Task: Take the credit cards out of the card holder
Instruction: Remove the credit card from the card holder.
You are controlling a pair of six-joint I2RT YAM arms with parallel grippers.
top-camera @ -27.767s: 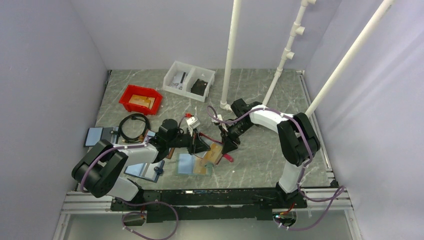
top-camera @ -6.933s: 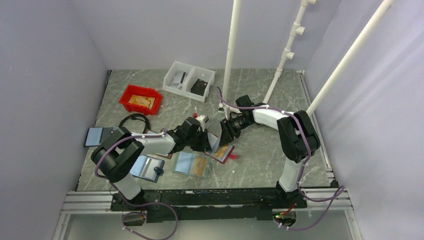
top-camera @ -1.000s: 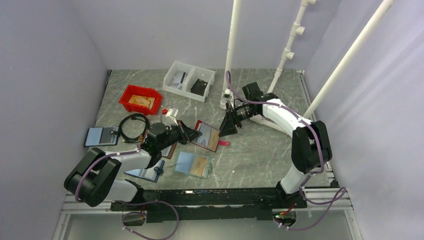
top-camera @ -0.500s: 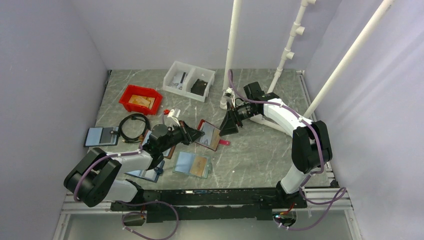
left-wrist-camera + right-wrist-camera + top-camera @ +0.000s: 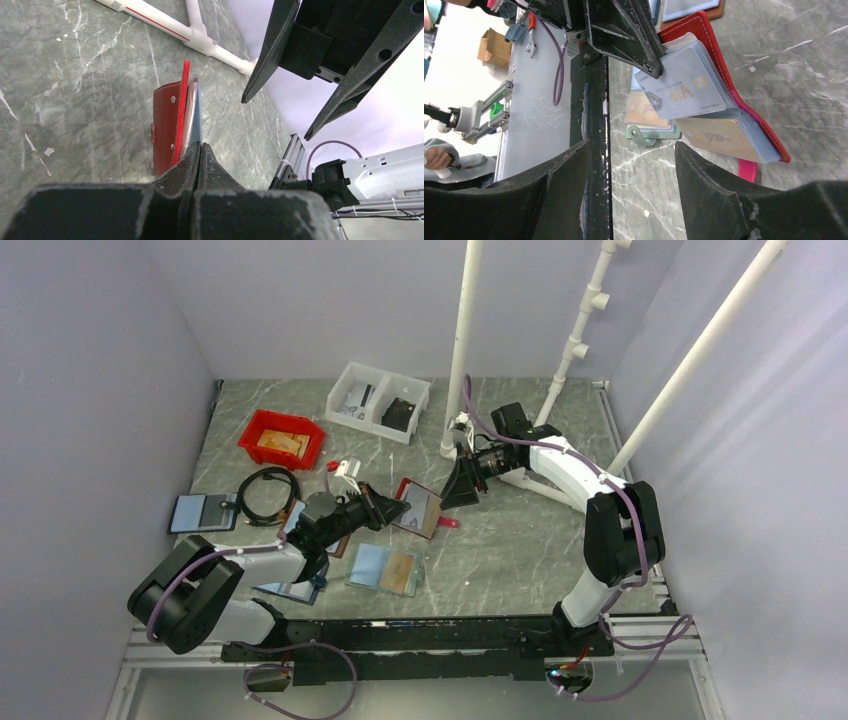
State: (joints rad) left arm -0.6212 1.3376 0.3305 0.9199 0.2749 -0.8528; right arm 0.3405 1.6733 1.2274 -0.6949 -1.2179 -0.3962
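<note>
The red card holder (image 5: pixel 421 508) is tilted up off the table at the centre, open, with its pink tab (image 5: pixel 451 525) in the air. My left gripper (image 5: pixel 392 508) is shut on the edge of a pale blue-grey card (image 5: pixel 195 112) beside the red cover (image 5: pixel 172 120). In the right wrist view the grey card (image 5: pixel 684 92) sits skewed over a tan-orange card (image 5: pixel 719 137) in the holder (image 5: pixel 751 112), with a left finger (image 5: pixel 624 30) at its corner. My right gripper (image 5: pixel 458 490) hangs open just right of the holder, holding nothing (image 5: pixel 631 145).
A teal holder with an orange card (image 5: pixel 387 568) lies in front of the red one. A brown holder (image 5: pixel 312 530), a dark holder (image 5: pixel 201 511) and a black cable (image 5: pixel 266 492) lie left. A red bin (image 5: pixel 282 438), a white bin (image 5: pixel 378 400) and white pipes (image 5: pixel 460 350) stand behind.
My left gripper has shifted up with the holder's page in it. My right gripper has drawn back a little, still open.
</note>
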